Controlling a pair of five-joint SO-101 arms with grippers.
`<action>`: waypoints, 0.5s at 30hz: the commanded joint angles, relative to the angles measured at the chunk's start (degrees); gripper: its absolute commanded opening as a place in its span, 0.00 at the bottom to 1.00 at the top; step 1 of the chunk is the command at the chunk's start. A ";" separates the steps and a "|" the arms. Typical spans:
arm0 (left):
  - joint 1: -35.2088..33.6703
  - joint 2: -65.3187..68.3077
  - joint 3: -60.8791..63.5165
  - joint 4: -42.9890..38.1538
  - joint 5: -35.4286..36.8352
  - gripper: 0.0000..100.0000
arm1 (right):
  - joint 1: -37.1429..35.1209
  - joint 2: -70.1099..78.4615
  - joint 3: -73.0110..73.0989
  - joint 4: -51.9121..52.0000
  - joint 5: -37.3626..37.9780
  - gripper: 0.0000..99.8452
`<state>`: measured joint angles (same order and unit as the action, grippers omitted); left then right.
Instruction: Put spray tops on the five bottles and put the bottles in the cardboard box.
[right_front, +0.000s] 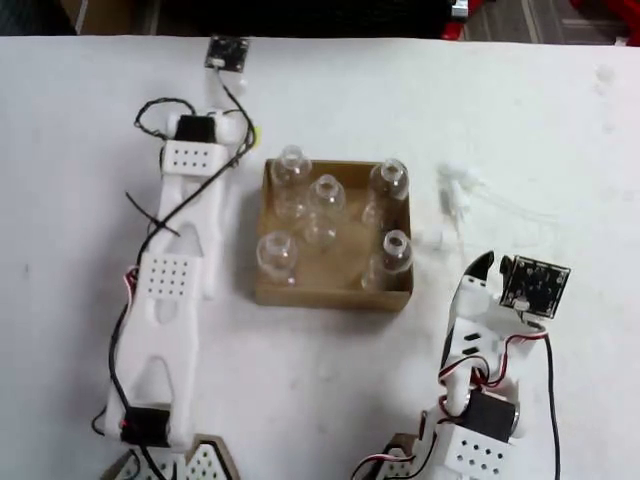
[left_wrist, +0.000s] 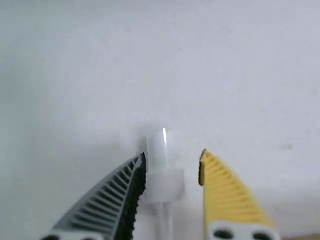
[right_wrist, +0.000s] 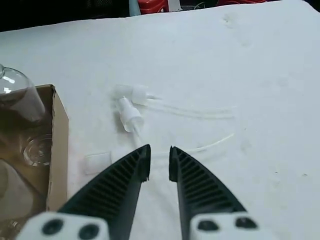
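Observation:
Several clear bottles without tops, such as one (right_front: 325, 195), stand inside the cardboard box (right_front: 330, 297) at the table's middle. Loose white spray tops (right_front: 455, 195) with thin tubes lie on the table right of the box. In the right wrist view they are two tops (right_wrist: 131, 117) close together and a third (right_wrist: 100, 161) nearer the box (right_wrist: 57, 145). My right gripper (right_wrist: 160, 161) hovers just short of them, slightly open and holding nothing. My left gripper (left_wrist: 172, 162) is open around another white spray top (left_wrist: 161, 155) lying on the table beyond the box's far left corner (right_front: 245, 130).
The left arm's wrist camera, a small black circuit board (right_front: 227, 52), is held above the table near its far edge, with a cable running along the arm. The left arm (right_front: 175, 280) stretches along the box's left side. Bare white table lies to the far right.

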<state>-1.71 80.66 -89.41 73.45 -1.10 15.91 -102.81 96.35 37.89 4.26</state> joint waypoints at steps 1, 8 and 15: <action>1.10 -0.31 -0.35 0.35 0.62 0.15 | -0.66 -0.40 0.44 -1.10 2.64 0.05; 0.92 -0.22 -0.26 1.41 0.62 0.16 | -0.66 -0.40 0.44 -0.92 2.99 0.05; 0.66 -0.48 -0.35 5.54 -3.34 0.10 | -0.66 -0.40 0.44 -0.92 2.99 0.05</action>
<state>-1.36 81.10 -89.41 75.91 -1.10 15.91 -102.81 96.35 37.89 6.37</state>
